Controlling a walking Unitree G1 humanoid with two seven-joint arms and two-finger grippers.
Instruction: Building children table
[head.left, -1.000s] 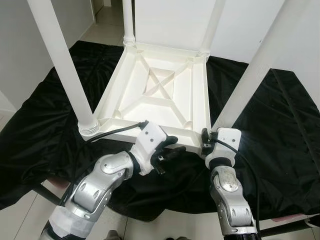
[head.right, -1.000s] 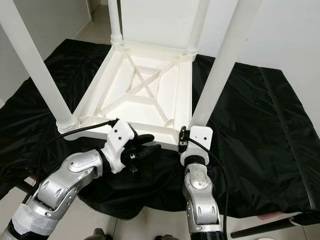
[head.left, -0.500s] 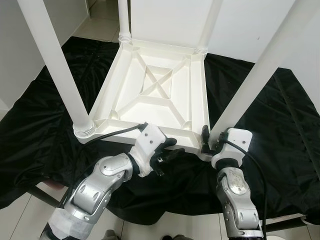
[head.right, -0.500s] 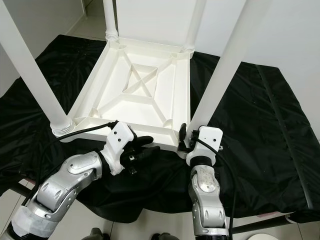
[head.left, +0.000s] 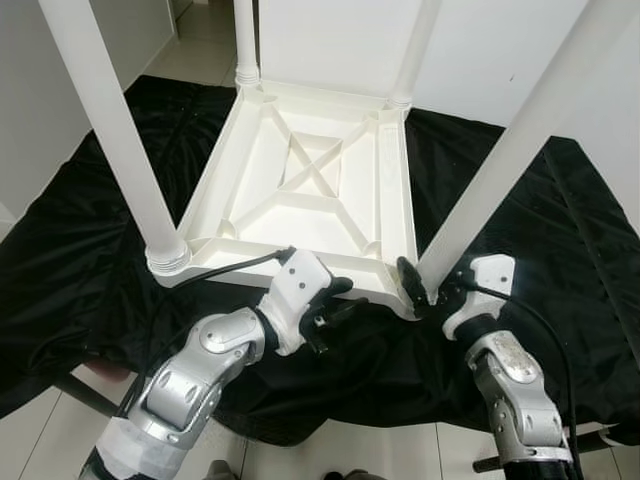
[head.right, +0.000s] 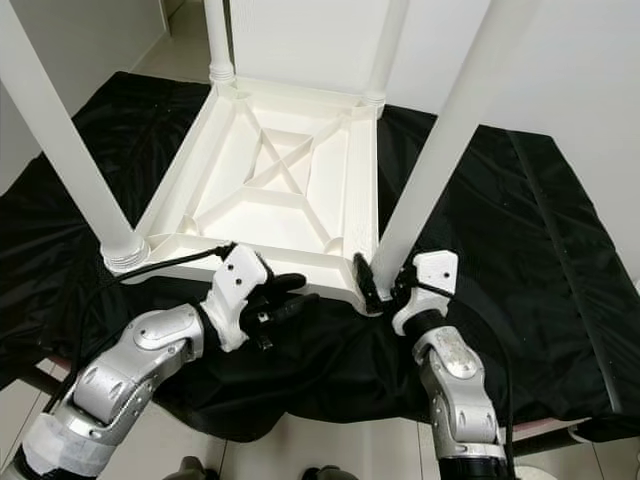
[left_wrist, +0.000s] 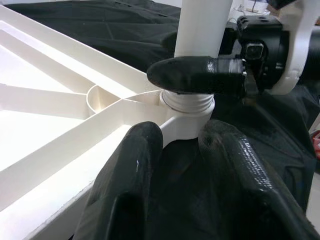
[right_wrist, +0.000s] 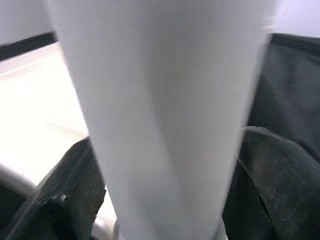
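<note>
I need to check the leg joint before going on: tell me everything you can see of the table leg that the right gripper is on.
The near-right leg is a plain white, plastic-looking tube, leaning slightly. Its ribbed collar sits in the corner socket of the upturned white tabletop, which lies on black cloth. The right gripper has its jaws around the leg just above the collar, one finger on either side. The left gripper is beside the tabletop's near edge.

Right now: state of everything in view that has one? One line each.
Table top: upside down on the black cloth, ribbed underside up.
Near-right leg: standing in its corner socket, tilted.
Other three legs: standing in their sockets.
Right gripper: fingers around the near-right leg's base.
Left gripper: at the table's near edge, holding nothing.
</note>
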